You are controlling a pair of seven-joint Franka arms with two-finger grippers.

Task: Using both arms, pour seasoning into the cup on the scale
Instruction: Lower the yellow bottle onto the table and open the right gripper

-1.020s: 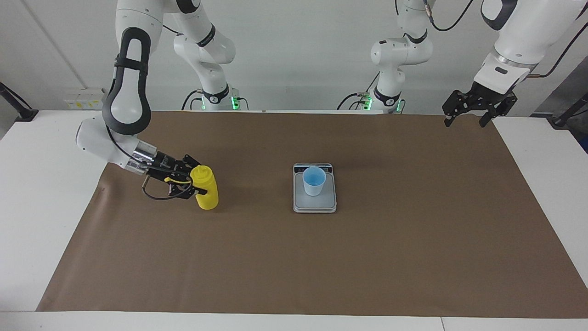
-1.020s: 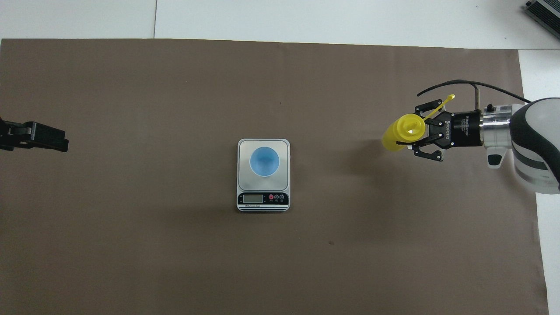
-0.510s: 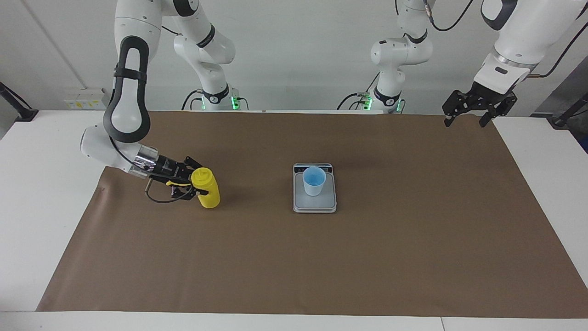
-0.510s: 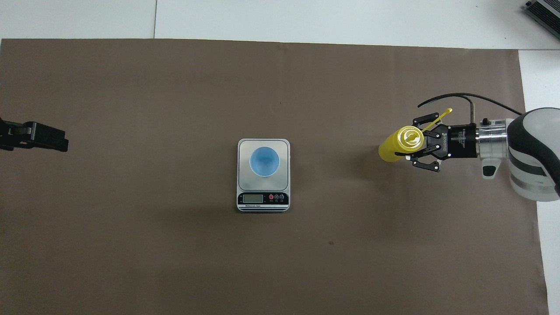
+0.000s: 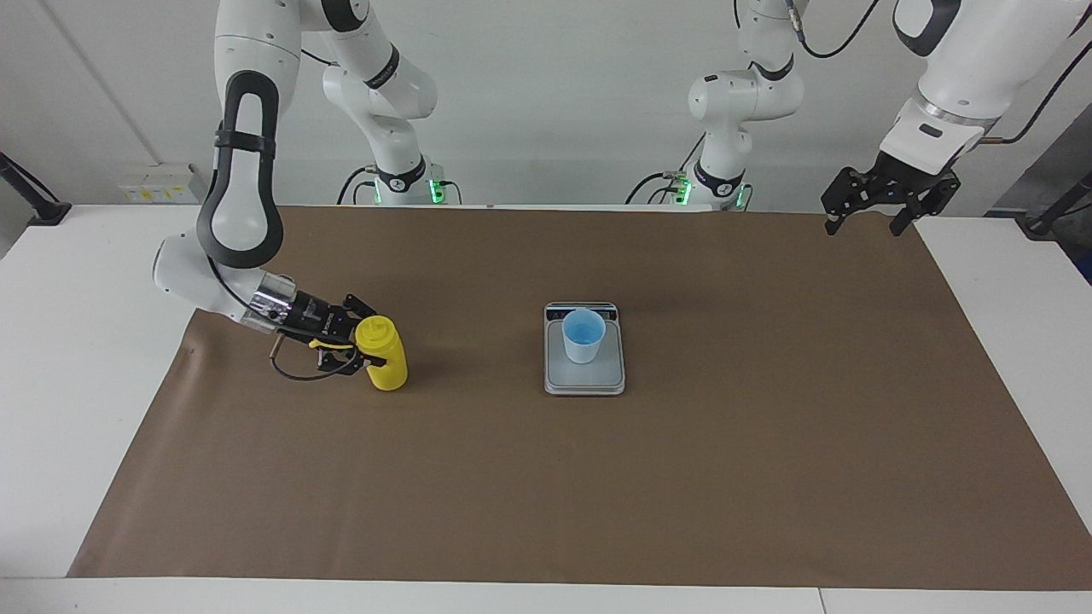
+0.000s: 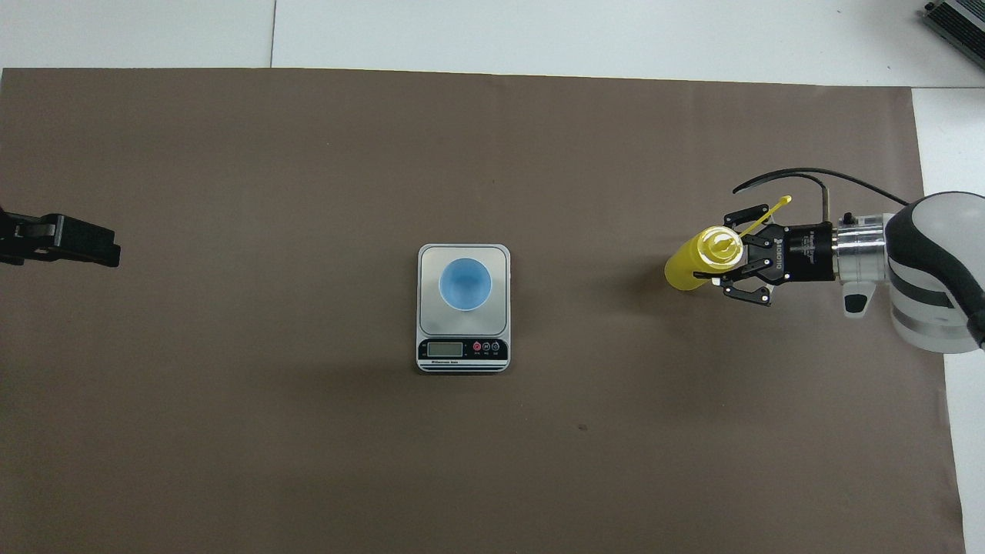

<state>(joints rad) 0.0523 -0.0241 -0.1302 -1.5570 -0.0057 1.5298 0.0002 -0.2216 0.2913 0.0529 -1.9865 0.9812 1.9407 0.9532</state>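
In the middle of the facing view we see a small flat silver-grey scale (image 5: 584,375) lying on the brown paper sheet (image 5: 682,477) that covers the white table (image 5: 77,358). A little light blue plastic cup (image 5: 583,336) stands upright on the scale's grey plate. In the overhead view the scale's dark display strip (image 6: 463,350) is on the edge nearer to the robots.

At the middle left of the facing view, our right gripper (image 5: 363,345) reaches in low from the side. Its black fingers are clamped on a bright yellow plastic squeeze bottle (image 5: 381,353). The bottle stands on the brown sheet, toward the right arm's end of the table, well apart from the scale. It looks nearly upright. In the overhead view, at the middle right, we see its pointed top and a thin yellow cap strap (image 6: 766,214) sticking out over the gripper.

At the upper right of the facing view, our left gripper (image 5: 866,223) waits up in the air over the edge of the brown sheet. Its fingers are spread apart and hold nothing.
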